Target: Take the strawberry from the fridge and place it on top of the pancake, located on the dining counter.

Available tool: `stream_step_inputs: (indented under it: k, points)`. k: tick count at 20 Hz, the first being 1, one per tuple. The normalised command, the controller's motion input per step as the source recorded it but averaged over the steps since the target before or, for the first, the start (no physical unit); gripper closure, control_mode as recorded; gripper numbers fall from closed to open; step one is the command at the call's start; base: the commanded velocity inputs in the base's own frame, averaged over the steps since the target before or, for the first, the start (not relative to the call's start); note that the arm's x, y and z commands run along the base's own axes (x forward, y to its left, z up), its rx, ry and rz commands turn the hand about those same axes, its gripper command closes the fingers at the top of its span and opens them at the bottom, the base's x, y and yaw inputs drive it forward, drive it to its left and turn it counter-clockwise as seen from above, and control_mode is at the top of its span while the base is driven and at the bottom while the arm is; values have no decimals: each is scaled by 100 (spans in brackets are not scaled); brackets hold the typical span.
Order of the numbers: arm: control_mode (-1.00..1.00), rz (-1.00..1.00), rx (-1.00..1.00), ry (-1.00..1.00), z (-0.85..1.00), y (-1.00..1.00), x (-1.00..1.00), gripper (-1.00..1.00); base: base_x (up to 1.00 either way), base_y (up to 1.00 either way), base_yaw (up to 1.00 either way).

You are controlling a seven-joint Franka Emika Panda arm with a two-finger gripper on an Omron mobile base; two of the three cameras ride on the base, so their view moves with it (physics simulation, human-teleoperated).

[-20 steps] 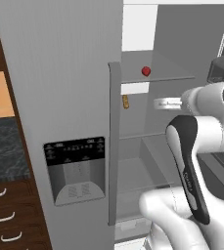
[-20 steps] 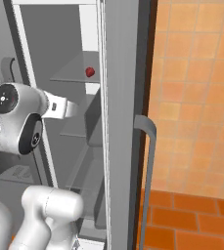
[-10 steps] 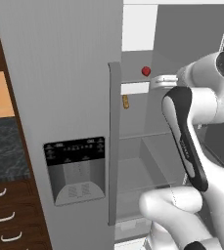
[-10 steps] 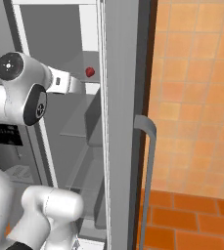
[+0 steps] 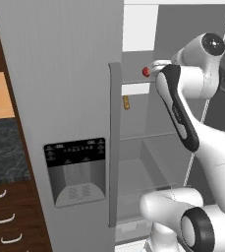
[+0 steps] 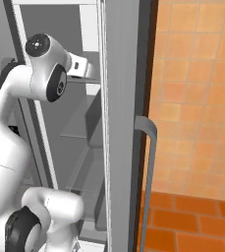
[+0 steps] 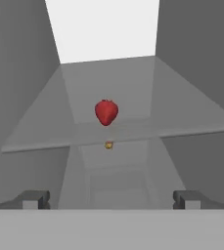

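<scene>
Left base view: the arm has risen and reached into the fridge [image 5: 60, 98]; the gripper [image 5: 155, 69] is now just beside the strawberry [image 5: 146, 72] on the glass shelf [image 5: 138, 81].

Hand view: jaws apart, strawberry centred ahead, not yet gripped.

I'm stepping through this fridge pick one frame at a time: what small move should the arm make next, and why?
Probably a short advance straight ahead into the fridge. In the hand view the strawberry sits on the glass shelf, roughly centred between the tool's wide-open fingertips but well beyond them, so nothing is between them to close on yet.
</scene>
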Motion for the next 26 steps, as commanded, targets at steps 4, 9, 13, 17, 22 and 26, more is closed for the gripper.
stream_step_inputs:
  k: [4, 9, 13, 17, 22, 26]
  points:
    - [-100, 0, 0, 7, -5, -1, 91, -100, 0, 0, 0]
    - [-100, 0, 0, 1, -10, 0, 69, -100, 0, 0, 0]
    - [-100, 0, 0, 9, -30, 8, 66, -100, 0, 0, 0]
    - [-100, 0, 0, 6, -18, 0, 77, -100, 0, 0, 0]
    - [-100, 0, 0, 4, -3, 0, 71, -100, 0, 0, 0]
    - [-100, 0, 0, 8, -14, 2, 5, -100, 0, 0, 0]
